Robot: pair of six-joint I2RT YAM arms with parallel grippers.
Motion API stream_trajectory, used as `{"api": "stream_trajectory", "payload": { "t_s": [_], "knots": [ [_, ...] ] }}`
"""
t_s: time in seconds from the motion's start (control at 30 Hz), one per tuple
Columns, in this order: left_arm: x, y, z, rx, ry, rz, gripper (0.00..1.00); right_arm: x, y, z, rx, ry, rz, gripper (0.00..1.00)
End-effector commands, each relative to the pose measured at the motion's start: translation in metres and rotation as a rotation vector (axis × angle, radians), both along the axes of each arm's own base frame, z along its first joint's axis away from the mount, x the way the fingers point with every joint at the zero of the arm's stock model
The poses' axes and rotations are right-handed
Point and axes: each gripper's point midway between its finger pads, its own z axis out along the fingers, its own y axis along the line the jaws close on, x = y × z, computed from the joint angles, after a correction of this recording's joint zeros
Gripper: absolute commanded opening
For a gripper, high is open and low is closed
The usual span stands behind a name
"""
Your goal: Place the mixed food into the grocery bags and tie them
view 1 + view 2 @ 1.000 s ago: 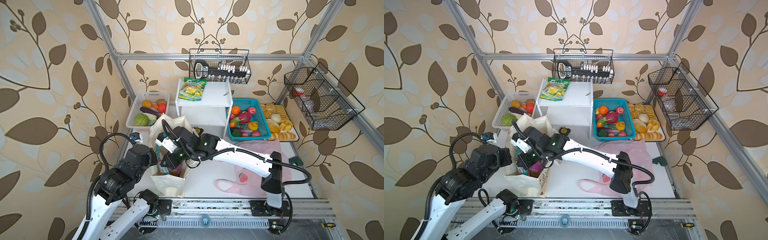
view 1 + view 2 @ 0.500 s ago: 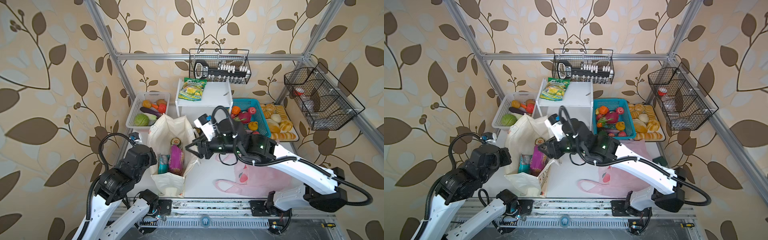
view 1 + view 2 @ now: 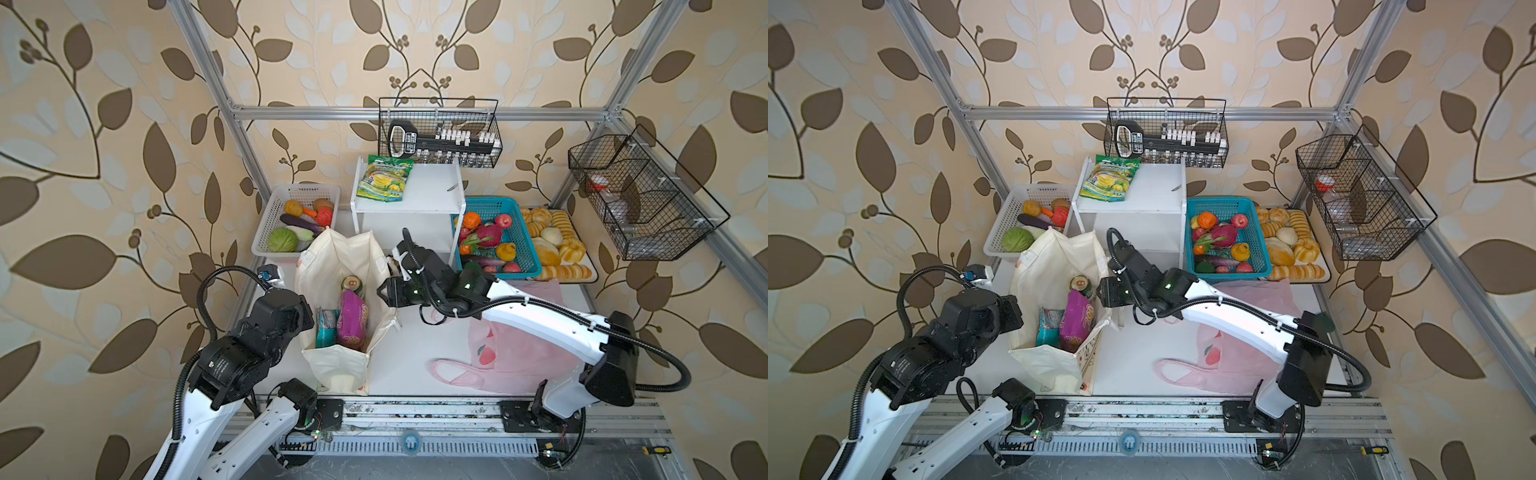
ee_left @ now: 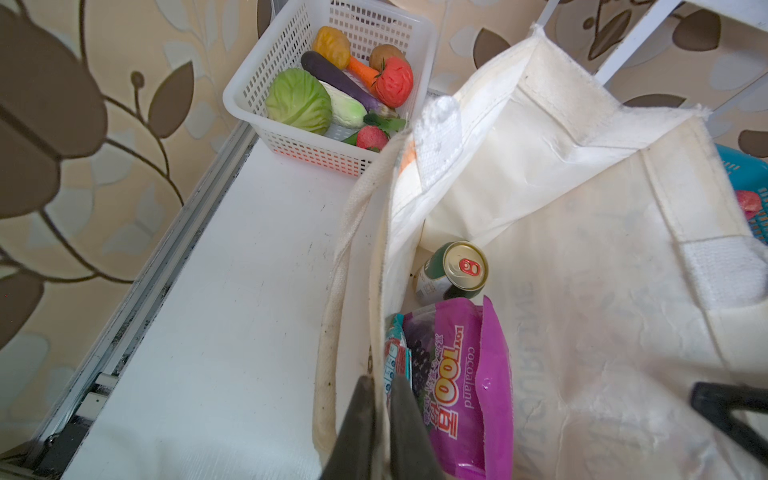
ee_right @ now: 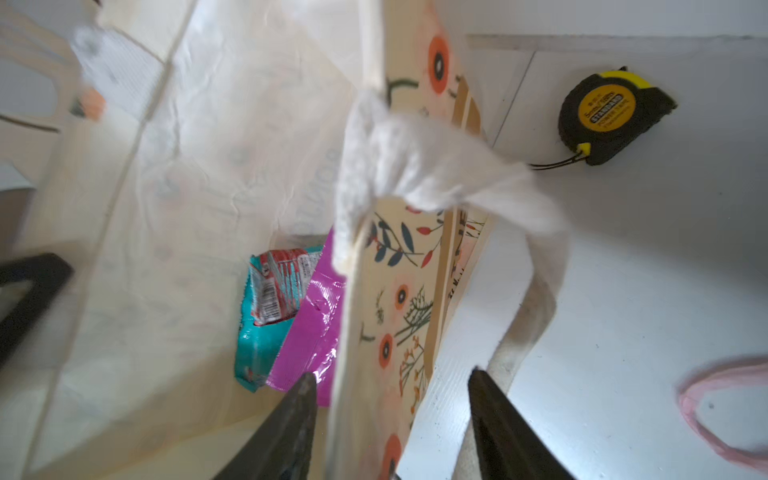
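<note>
The cream tote (image 3: 337, 365) (image 3: 1054, 365) stands open at centre left. Inside it are a green can (image 3: 352, 284) (image 4: 457, 274), a purple packet (image 3: 353, 320) (image 5: 316, 324) and a teal-and-red packet (image 3: 326, 328) (image 5: 274, 299). My left gripper (image 4: 380, 380) is shut on the tote's left rim. My right gripper (image 5: 391, 373) (image 3: 380, 293) is open, one finger inside and one outside the tote's right wall. The pink plastic bag (image 3: 519, 349) (image 3: 1246, 357) lies flat under the right arm. Toy fruits, among them a magenta dragon fruit (image 3: 488, 235), lie in the blue basket (image 3: 490, 202).
A white basket (image 3: 291, 195) of vegetables stands behind the tote, next to a white shelf (image 3: 424, 191) that carries a green-and-yellow packet (image 3: 384, 178). Bread rolls (image 3: 552, 245) fill a tray at the back right. A tape measure (image 5: 611, 112) lies under the shelf. Wire baskets hang on the frame.
My right gripper came out of the tote, leaving the purple packet inside, swung right, and now stands astride the tote's right wall. The left gripper kept its hold.
</note>
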Motion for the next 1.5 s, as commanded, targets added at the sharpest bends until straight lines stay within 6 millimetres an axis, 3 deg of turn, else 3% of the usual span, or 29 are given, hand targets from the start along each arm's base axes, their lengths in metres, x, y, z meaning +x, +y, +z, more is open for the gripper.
{"api": "stream_trajectory", "payload": {
  "t_s": [0.0, 0.03, 0.07, 0.27, 0.63, 0.9, 1.13, 1.47],
  "knots": [
    [0.006, 0.010, 0.015, 0.019, -0.084, 0.056, 0.00, -0.010, 0.026, 0.034, 0.064, -0.036, 0.052, 0.21],
    [0.008, 0.014, 0.018, 0.036, -0.107, 0.073, 0.00, -0.011, 0.031, 0.038, 0.055, -0.063, 0.063, 0.07],
    [0.009, 0.018, 0.023, 0.054, -0.128, 0.090, 0.00, -0.012, 0.037, 0.042, 0.053, -0.083, 0.073, 0.00],
    [0.012, 0.051, 0.049, 0.221, -0.183, 0.249, 0.00, -0.020, 0.079, 0.070, 0.140, -0.105, 0.160, 0.00],
    [0.018, 0.073, 0.080, 0.386, -0.239, 0.356, 0.00, -0.016, 0.134, 0.106, 0.280, -0.135, 0.216, 0.00],
    [0.024, 0.084, 0.093, 0.445, -0.228, 0.399, 0.00, -0.012, 0.163, 0.113, 0.372, -0.142, 0.248, 0.00],
    [0.038, 0.119, 0.077, 0.408, -0.185, 0.511, 0.00, -0.004, 0.197, 0.106, 0.418, -0.148, 0.268, 0.00],
    [0.041, 0.154, 0.108, 0.565, -0.218, 0.678, 0.00, -0.007, 0.236, 0.117, 0.503, -0.207, 0.315, 0.00]
  ]
}}
